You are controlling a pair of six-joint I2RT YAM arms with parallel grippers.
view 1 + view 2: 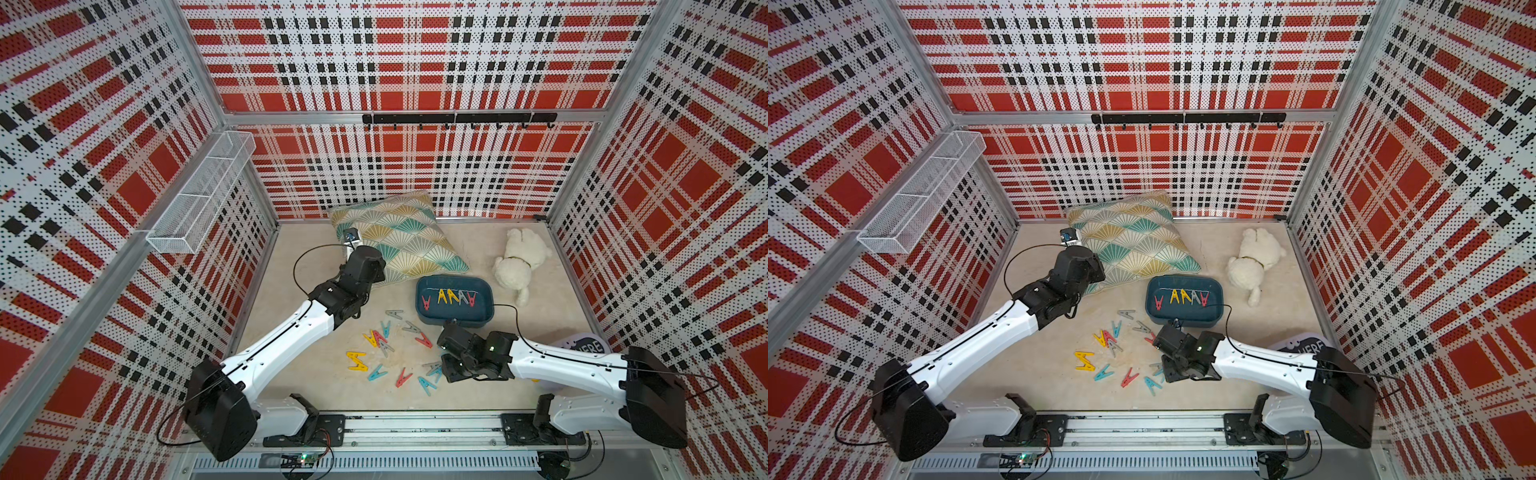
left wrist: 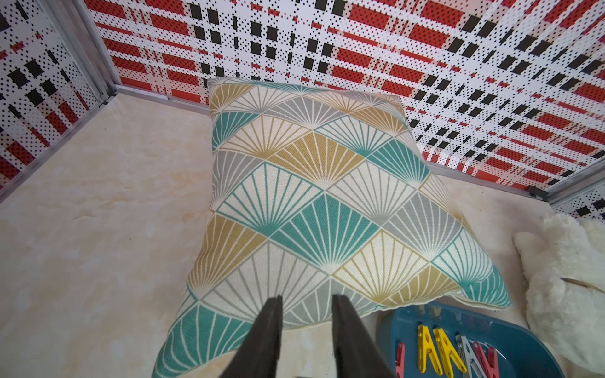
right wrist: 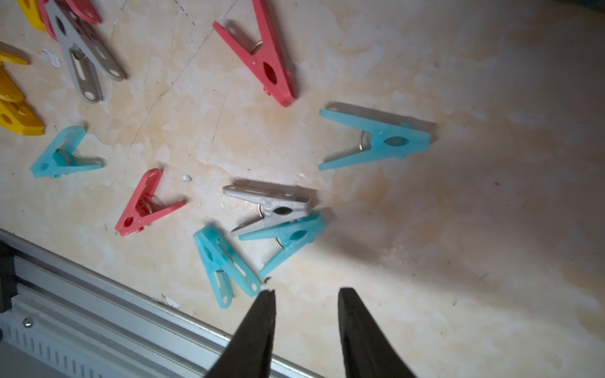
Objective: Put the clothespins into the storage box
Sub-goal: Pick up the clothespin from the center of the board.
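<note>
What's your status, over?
Left gripper by pillow, right gripper above loose clothespins; both jaws open, empty. Some already in storage box, most on table. Nothing seen blocking.

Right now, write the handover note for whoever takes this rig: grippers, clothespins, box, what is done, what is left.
Left gripper: open, empty, at the edge of the pillow.
Right gripper: open, empty, above the table beside the loose clothespins.
Box: on the table between the pillow and the plush toy.
Done: a row of five clothespins lies in the box.
Left: a dozen or more loose ones scattered on the table in front of the box; none held.
</note>
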